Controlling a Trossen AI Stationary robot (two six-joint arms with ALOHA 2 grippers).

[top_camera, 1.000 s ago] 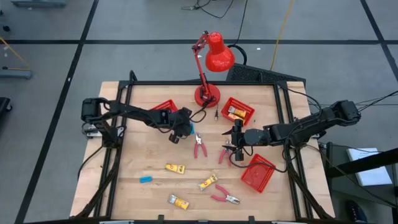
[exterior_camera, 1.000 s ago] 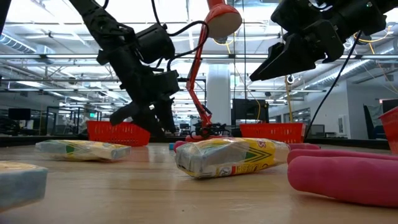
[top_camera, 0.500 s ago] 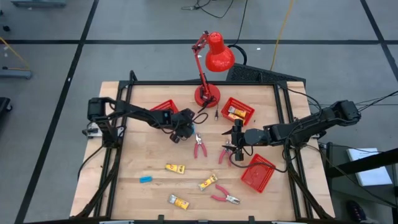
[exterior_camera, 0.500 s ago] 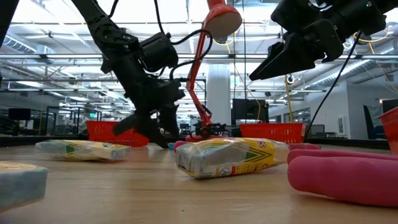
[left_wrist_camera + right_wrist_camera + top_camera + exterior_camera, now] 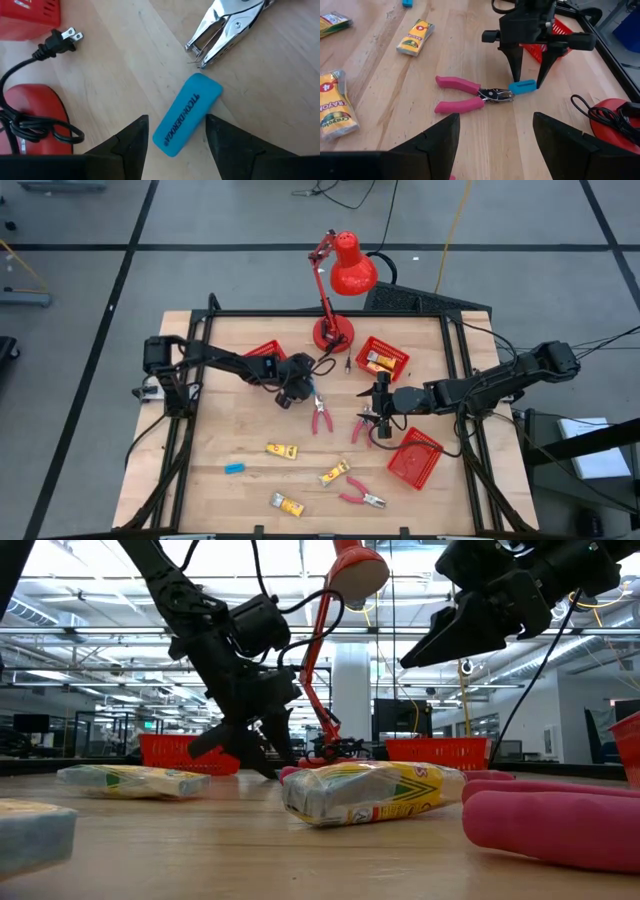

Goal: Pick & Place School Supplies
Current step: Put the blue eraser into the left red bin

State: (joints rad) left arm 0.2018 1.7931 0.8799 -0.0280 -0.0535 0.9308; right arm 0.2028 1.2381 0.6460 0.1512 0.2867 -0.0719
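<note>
My left gripper point(image 5: 297, 388) is open and low over a light-blue oblong block point(image 5: 187, 114) that lies flat on the table. Its fingers point(image 5: 514, 70) stand on either side of the block without touching it. Grey jaws of a pink-handled pliers point(image 5: 220, 25) lie just beyond the block. My right gripper point(image 5: 375, 412) is open and hovers above the table point(image 5: 430, 645), over a second pliers point(image 5: 360, 428). Also flat on the table are a third pliers point(image 5: 360, 498), three yellow packets point(image 5: 282, 450) point(image 5: 334, 472) point(image 5: 287, 503) and another blue block point(image 5: 234, 468).
A red desk lamp point(image 5: 335, 280) stands at the far edge, its base and black plug cord point(image 5: 55, 45) close to my left gripper. Red mesh baskets sit at far left point(image 5: 262, 355), far centre point(image 5: 382, 358) holding yellow items, and near right point(image 5: 415, 457).
My left gripper has moved a little toward the table's right and come down, so that its open fingers now straddle the blue block. The right arm has kept still.
</note>
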